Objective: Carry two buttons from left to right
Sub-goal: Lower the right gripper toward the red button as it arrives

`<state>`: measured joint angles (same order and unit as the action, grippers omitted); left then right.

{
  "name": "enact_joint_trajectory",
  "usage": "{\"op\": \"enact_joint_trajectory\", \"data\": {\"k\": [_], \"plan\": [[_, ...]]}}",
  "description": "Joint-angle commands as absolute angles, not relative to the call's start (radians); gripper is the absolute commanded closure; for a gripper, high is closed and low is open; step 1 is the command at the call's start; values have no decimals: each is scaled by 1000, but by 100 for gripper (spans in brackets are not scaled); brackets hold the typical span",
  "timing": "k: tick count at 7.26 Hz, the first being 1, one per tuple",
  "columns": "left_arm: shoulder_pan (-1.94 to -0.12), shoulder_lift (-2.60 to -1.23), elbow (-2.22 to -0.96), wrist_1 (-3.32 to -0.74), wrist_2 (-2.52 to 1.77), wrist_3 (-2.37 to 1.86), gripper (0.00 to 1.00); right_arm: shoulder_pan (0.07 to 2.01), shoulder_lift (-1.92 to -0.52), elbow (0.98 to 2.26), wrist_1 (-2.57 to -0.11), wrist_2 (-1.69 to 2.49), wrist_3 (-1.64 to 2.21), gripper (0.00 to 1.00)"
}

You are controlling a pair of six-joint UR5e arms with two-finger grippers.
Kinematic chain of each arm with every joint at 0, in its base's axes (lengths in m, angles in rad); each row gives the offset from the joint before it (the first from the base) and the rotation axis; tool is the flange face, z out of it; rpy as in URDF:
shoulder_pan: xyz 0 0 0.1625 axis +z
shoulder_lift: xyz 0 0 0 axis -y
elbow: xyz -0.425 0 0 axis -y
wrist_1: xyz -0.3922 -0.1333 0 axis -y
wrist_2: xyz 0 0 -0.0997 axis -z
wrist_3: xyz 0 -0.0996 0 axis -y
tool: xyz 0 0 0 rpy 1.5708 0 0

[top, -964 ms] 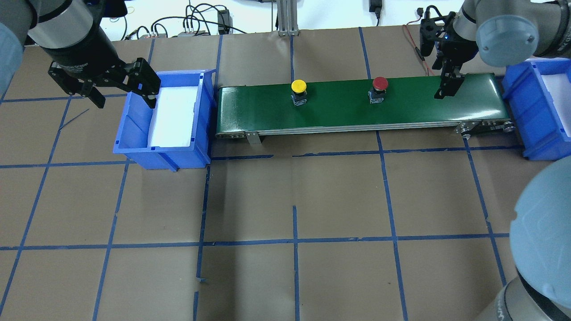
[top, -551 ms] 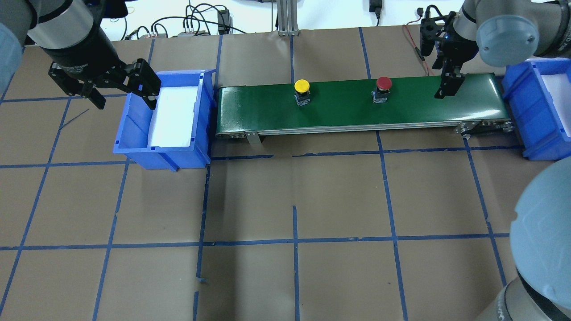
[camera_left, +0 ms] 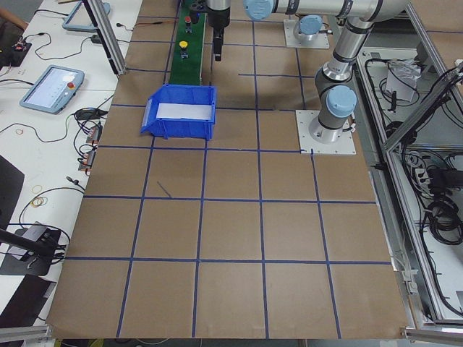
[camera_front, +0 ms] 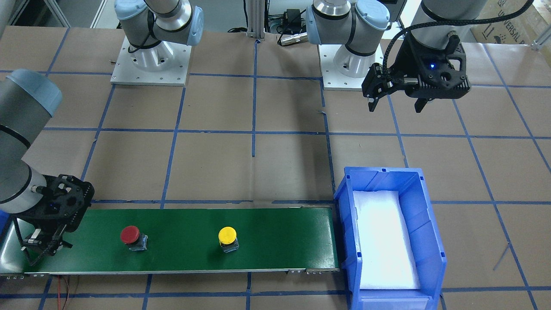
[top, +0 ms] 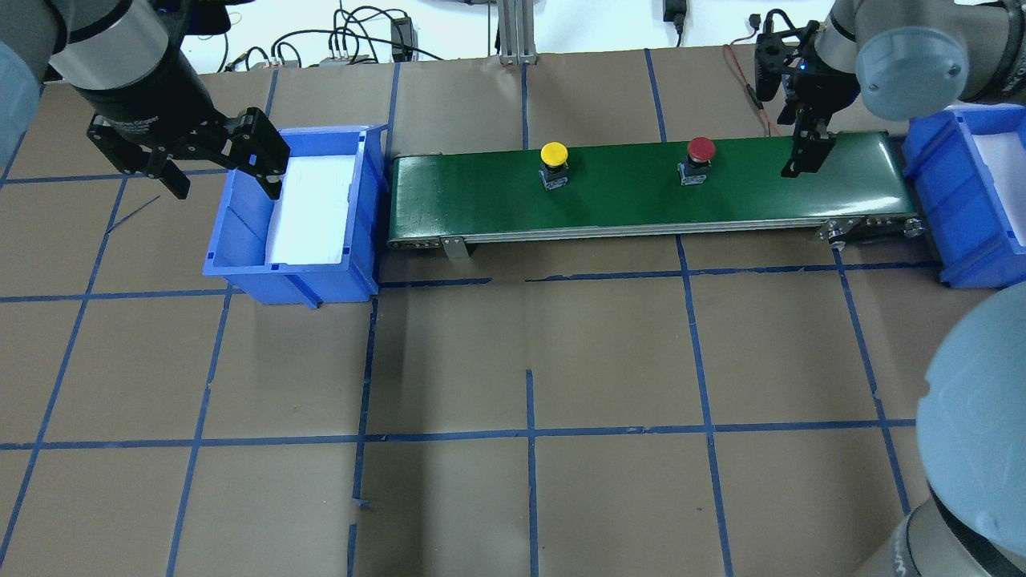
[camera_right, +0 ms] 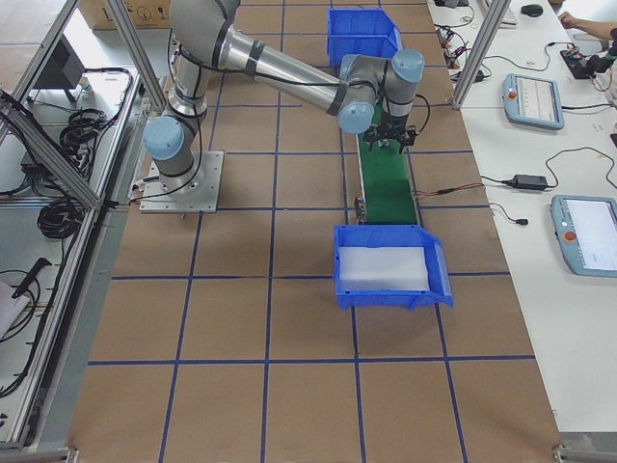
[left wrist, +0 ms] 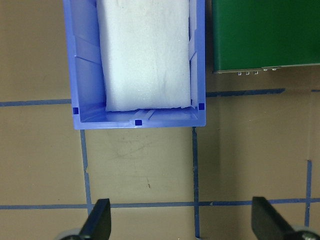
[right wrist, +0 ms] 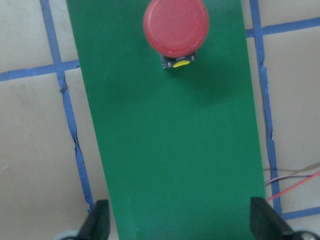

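The yellow button and the red button stand upright on the green conveyor belt, the red one further right. Both also show in the front view, yellow and red. My right gripper is open and empty over the belt's right end, apart from the red button. In the right wrist view the red button lies ahead of the open gripper. My left gripper is open and empty above the near edge of the left blue bin.
The left blue bin has a white foam liner and holds nothing else. A second blue bin stands at the belt's right end. The brown table has blue tape lines. Cables lie along the far edge.
Both buttons have moved to the right along the belt, the red one closer to my right gripper. Neither arm has visibly moved.
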<state>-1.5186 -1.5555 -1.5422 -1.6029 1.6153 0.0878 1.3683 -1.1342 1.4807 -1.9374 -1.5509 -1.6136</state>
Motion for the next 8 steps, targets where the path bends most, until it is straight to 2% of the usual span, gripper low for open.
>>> {"op": "enact_joint_trajectory", "data": {"k": [1,8], "plan": [[-1519,-1555,-1543,-1603,1615,87,0,1368,-1134,1480,-1937,-1551,-1614,0],[-1519,-1555,-1546,-1603,1615,89,0,1368,-1132,1491,-1953,-1552,-1721,1]]}}
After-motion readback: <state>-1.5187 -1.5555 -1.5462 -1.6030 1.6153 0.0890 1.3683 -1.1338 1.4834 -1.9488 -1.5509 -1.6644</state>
